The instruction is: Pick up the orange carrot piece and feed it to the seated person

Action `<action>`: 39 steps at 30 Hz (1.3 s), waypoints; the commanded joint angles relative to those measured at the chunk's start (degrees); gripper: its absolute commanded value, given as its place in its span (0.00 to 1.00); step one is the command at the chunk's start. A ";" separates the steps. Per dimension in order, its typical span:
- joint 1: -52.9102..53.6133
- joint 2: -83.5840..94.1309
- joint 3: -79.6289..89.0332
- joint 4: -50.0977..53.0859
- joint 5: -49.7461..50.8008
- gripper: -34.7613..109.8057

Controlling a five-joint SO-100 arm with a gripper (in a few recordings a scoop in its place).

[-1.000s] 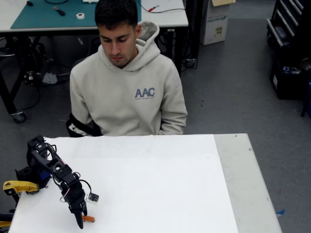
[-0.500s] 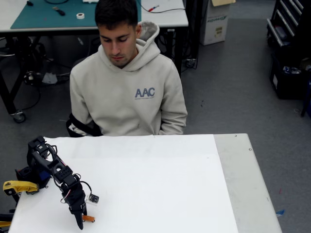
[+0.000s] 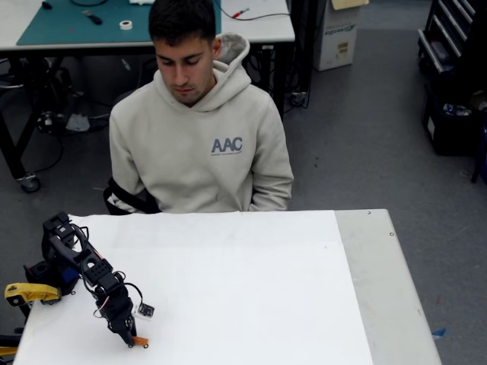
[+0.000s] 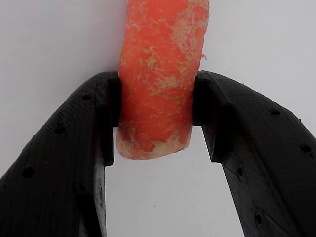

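The orange carrot piece (image 3: 141, 342) lies on the white table near its front left corner in the fixed view. My black gripper (image 3: 132, 339) points down at it, low over the table. In the wrist view the gripper (image 4: 155, 118) is shut on the carrot piece (image 4: 158, 64), with the left finger (image 4: 64, 163) and the right finger (image 4: 256, 158) pressing its two sides near its lower end. The seated person (image 3: 199, 144) sits behind the far edge of the table in a beige hoodie, head tilted down toward the table.
A yellow clamp (image 3: 29, 292) holds the arm's base at the table's left edge. A small black and white part (image 3: 145, 309) hangs on a wire beside the arm. The white sheet (image 3: 251, 289) stretches between gripper and person; a bare grey strip (image 3: 380, 281) runs along the right.
The gripper's fingers have closed in on the carrot piece, which sat beside the open finger before. The arm has barely shifted, and the person has not moved.
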 commanded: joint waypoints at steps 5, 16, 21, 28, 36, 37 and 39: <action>1.41 1.05 0.97 0.88 -0.62 0.22; 0.44 1.14 -3.43 0.88 -1.23 0.22; -2.29 1.14 -12.83 0.88 -1.41 0.22; -7.73 0.97 -27.86 0.88 -1.49 0.22; -16.79 0.18 -45.88 0.88 -1.58 0.22; -18.19 0.09 -47.99 0.88 -1.58 0.22; -21.01 0.09 -52.21 0.88 -1.58 0.22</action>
